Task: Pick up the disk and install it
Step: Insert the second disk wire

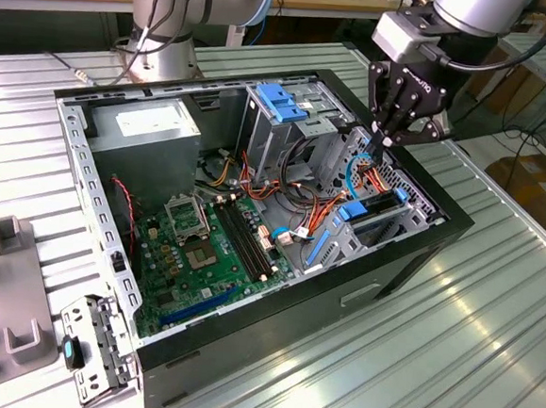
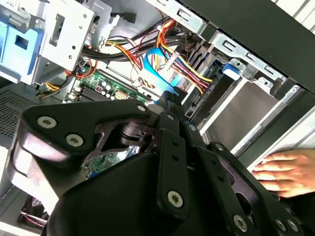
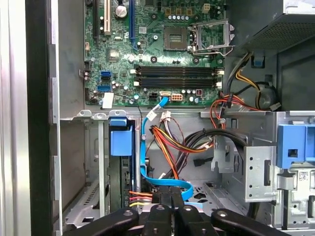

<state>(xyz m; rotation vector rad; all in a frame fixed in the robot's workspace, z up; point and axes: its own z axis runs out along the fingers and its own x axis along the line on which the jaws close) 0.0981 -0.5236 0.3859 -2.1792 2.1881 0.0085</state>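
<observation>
Ribbed, shiny sheet-metal tabletop [image 1: 488, 353] carries an open black steel computer case [image 1: 273, 327]. Its floor is a green circuit board [image 1: 203, 255] with a bare processor socket and long dark memory slots.

At the case's end on the exterior view's right stands a folded grey sheet-metal drive cage [image 1: 346, 233]. The disk [image 2: 246, 105], a dark slab with bright blue plastic rails, appears in the second wrist view to lie inside one of that cage's bays, under the case's black edge.

The black, angular robot gripper [image 1: 384, 137] hangs over the cage, pointing down among the wiring. Its fingers are drawn close together, and nothing is seen between them.

A glossy blue flat cable [image 2: 162, 59] and bundled red, yellow and orange wires loop right beside the fingertips. A person's hand [image 2: 290, 169] rests on the pale surface outside the case.

The step looks like seating the disk. That wants a straight push along the rails, on the hard metal edge, clear of the soft cables that could snag.
</observation>
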